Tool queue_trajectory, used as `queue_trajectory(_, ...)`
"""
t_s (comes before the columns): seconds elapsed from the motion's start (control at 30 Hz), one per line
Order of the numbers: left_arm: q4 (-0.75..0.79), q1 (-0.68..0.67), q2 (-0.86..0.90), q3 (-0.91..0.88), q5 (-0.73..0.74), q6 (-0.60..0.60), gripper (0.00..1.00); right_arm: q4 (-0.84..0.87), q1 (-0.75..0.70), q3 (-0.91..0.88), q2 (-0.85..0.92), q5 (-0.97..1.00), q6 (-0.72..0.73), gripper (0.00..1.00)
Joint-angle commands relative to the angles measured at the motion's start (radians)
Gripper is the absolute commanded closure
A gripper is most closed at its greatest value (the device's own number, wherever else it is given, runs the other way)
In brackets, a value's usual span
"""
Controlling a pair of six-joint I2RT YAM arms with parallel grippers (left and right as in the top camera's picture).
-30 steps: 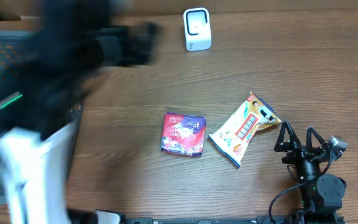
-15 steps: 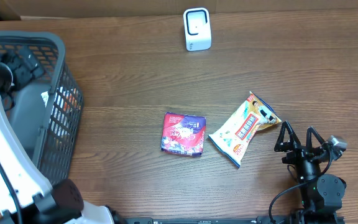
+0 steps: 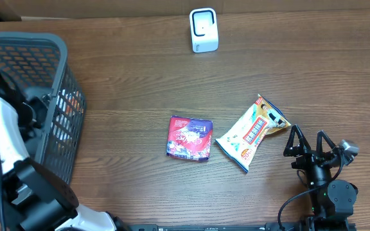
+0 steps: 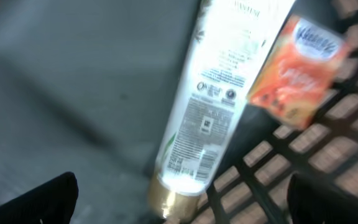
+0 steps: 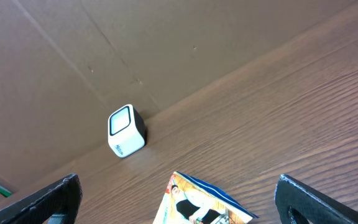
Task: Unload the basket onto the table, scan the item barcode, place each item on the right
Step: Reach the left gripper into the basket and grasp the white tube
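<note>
Left wrist view | left gripper [image 4: 182, 182] spread over white tube [image 4: 207, 118] lying in basket [image 3: 50, 45] | right gripper [image 3: 307, 131] spread too | pinch tube across its width, leaving the printed label bare for scanner [image 3: 203, 29]

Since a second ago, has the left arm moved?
Yes. The left arm has swung left, away from the white scanner, and is now over the grey basket.
</note>
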Motion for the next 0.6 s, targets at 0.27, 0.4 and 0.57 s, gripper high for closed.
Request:
queue_trajectory(0.27, 0.276, -0.001, 0.002, -0.275, 0.054, 0.079, 0.0, 0.008, 0.008, -0.01, -0.008, 0.009, -0.007, 0.0)
queue_trajectory(0.4, 0.287, -0.001, 0.03, -0.282, 0.064, 0.079, 0.0, 0.008, 0.008, -0.01, -0.008, 0.009, -0.007, 0.0)
queue_trajectory(0.57, 0.278, -0.001, 0.134, -0.282, 0.08, 0.082, 0.0, 0.008, 0.008, -0.01, -0.008, 0.009, -0.007, 0.0)
